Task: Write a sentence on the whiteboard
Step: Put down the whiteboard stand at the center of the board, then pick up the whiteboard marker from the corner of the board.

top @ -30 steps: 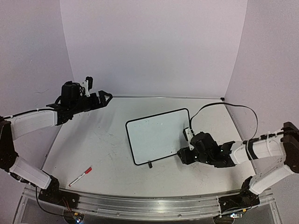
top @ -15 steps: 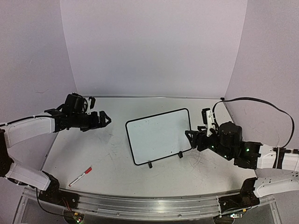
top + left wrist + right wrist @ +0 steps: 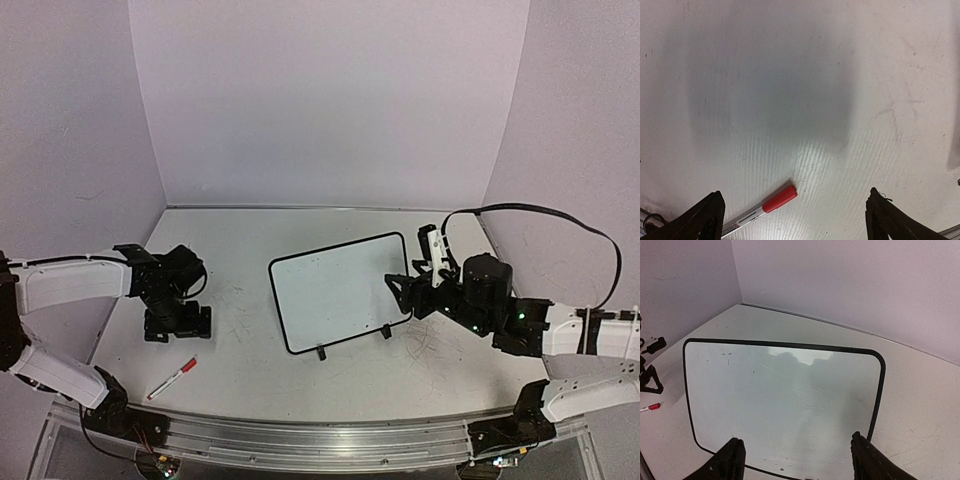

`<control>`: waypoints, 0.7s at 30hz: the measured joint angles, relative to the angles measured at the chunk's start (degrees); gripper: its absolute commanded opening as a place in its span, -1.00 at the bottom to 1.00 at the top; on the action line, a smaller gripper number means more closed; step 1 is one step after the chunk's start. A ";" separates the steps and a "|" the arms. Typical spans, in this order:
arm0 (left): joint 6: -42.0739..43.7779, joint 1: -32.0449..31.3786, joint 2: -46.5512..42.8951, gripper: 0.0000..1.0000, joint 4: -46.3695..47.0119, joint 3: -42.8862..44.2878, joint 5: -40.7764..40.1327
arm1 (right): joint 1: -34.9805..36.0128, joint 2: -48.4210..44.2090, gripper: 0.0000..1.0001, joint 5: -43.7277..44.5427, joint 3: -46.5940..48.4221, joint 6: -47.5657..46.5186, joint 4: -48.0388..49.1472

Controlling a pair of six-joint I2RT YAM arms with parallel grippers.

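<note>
Left wrist: your left claw (image 3: 795,199) hovers spread wide over the red-capped marker (image 3: 760,210), the whiteboard (image 3: 340,290) sits blank mid tabletop (image 3: 250,330) before your parted, empty right claw (image 3: 797,446), so pickup looks in hand: drop and pinch.

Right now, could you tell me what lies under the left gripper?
Bare scratched tabletop and a red-capped marker lying flat, framed by the fingers of the open left gripper. The marker's back end is hidden behind one finger.

light: soft, even | shadow: broad, blurry on tabletop (image 3: 765,100) | glare: faint on whiteboard (image 3: 790,390)
</note>
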 measured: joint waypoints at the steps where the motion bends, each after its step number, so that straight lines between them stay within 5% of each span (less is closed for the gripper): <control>1: -0.38 0.00 -0.15 0.99 -0.74 -0.91 0.40 | 0.00 -0.42 0.47 -0.15 -0.16 -0.08 0.26; 5: -1.36 -0.19 0.00 0.89 -3.60 -3.71 1.93 | 0.00 -3.33 0.47 -0.69 -1.06 -0.29 0.77; 13: -1.02 -0.51 3.59 0.28 -3.60 -5.47 3.73 | -0.02 -10.63 0.47 -0.96 -1.69 -1.81 0.77; 21: 0.53 -1.30 8.42 -0.05 -1.16 -5.49 4.77 | -0.02 -13.14 0.44 -0.38 -1.38 -3.66 0.33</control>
